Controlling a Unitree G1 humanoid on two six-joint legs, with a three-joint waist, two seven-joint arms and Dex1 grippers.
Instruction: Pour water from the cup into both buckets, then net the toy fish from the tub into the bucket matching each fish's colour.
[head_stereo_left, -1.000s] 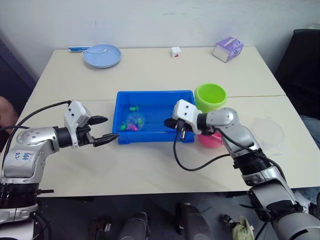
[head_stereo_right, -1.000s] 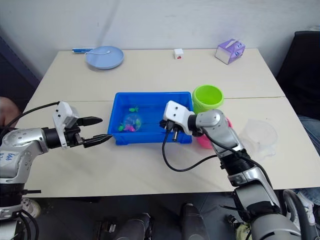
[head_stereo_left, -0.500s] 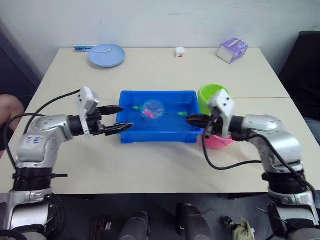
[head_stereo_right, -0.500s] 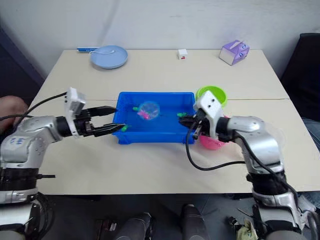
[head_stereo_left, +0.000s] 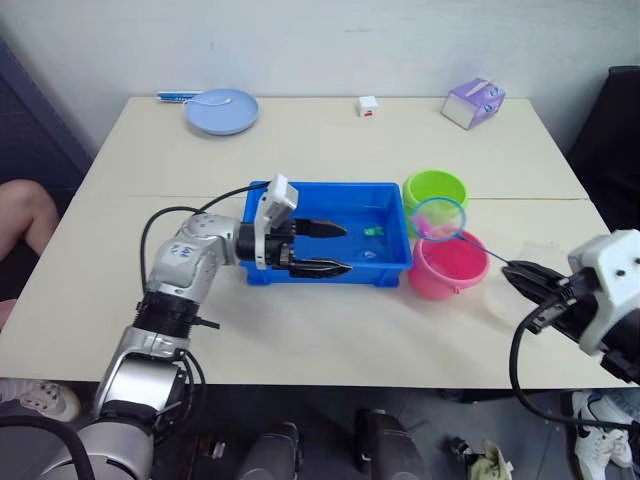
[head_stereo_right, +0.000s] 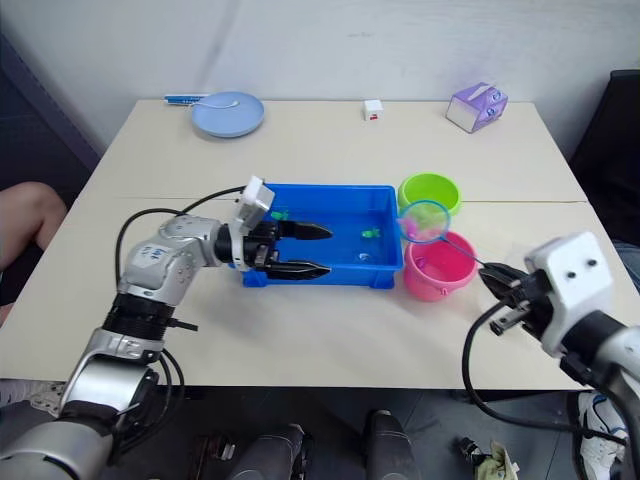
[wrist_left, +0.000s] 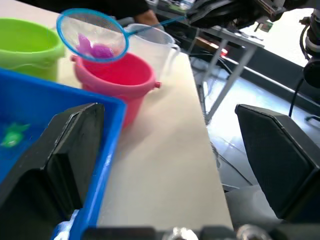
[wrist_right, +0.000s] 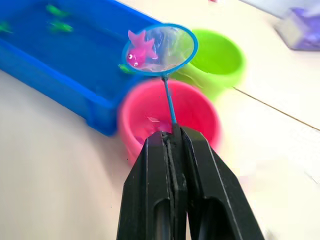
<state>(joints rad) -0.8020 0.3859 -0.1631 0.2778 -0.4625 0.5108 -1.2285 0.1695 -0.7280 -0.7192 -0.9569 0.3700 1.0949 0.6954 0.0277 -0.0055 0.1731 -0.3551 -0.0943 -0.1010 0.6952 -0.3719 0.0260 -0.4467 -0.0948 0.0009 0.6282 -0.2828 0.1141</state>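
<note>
Pink fish (wrist_right: 136, 52) lies in the net (wrist_right: 161, 48), just above the pink bucket (wrist_right: 172, 117) beside the tub (head_stereo_left: 300, 270). Right gripper (wrist_right: 172, 142) pinches the thin handle; it probably flexes. Left gripper (head_stereo_left: 330, 248) is spread over the tub.

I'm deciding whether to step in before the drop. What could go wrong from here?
1. The net with the pink fish hangs between the pink bucket and the green bucket, so the fish could tip into the wrong bucket or onto the table.
2. The right hand pinches only the end of the thin handle, which could twist.
3. The open left hand over the tub might nudge it.
</note>
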